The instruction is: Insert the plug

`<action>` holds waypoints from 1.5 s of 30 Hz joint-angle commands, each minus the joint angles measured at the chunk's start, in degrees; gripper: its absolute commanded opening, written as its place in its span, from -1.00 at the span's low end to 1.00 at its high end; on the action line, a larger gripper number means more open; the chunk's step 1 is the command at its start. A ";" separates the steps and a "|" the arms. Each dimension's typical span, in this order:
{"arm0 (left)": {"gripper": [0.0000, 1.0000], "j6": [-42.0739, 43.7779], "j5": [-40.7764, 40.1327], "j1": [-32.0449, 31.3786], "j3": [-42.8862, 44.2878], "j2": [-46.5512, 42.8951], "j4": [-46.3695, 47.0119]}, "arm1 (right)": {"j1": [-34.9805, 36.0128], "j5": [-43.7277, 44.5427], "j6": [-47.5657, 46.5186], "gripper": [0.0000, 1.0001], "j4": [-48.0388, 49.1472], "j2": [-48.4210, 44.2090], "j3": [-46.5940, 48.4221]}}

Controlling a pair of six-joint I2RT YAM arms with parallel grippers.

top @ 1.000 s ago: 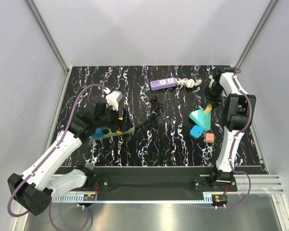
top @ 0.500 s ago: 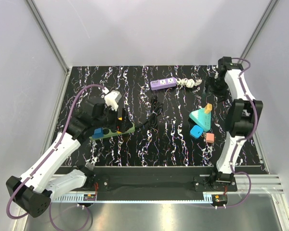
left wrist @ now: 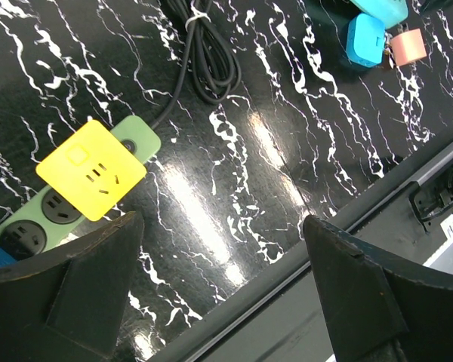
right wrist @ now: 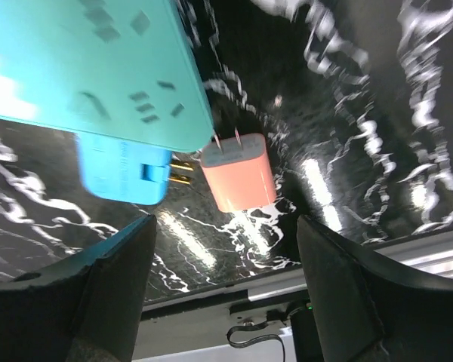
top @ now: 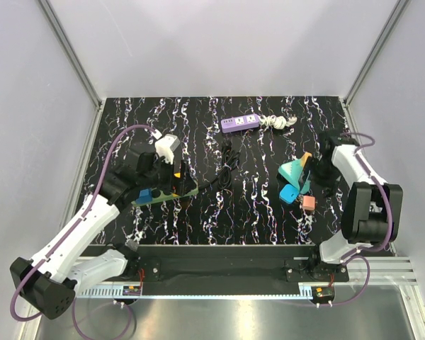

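Overhead view of a black, white-veined counter (top: pixel 262 212) with two robot arms. The left tool (left wrist: pixel 223 222) hovers over a green power strip (left wrist: pixel 132 143), its fingers spread wide and empty. A yellow adapter (left wrist: pixel 90 170) sits plugged into that strip. A coiled black cord (left wrist: pixel 204 53) lies near the strip's end.

The right tool (right wrist: pixel 225 222) is also released, holding nothing, beside a teal power strip (right wrist: pixel 98 60). A salmon plug (right wrist: pixel 238 172) lies loose on the counter just beside the teal strip's corner, prongs pointing toward it, not inserted. A blue plug (right wrist: pixel 121 173) lies next to it. A purple power strip (top: pixel 241 122) rests near the far edge.
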 commanded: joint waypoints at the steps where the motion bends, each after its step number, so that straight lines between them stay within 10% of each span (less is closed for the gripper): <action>1: 0.80 -0.64 2.53 0.25 -0.42 0.44 3.45 | 1.09 -1.69 3.03 0.60 6.47 -0.55 -4.96; 21: 0.78 -0.55 2.17 0.16 -0.33 0.27 3.45 | 1.61 0.60 2.15 0.46 8.32 7.89 -4.81; 33: 0.73 -0.99 3.58 0.16 -0.60 0.26 3.97 | 1.88 0.69 0.83 -0.81 4.20 -0.27 -1.30; 45: 0.65 -9.24 19.82 1.82 2.30 6.24 6.96 | 21.37 -2.03 -11.28 -1.00 4.35 -9.06 5.22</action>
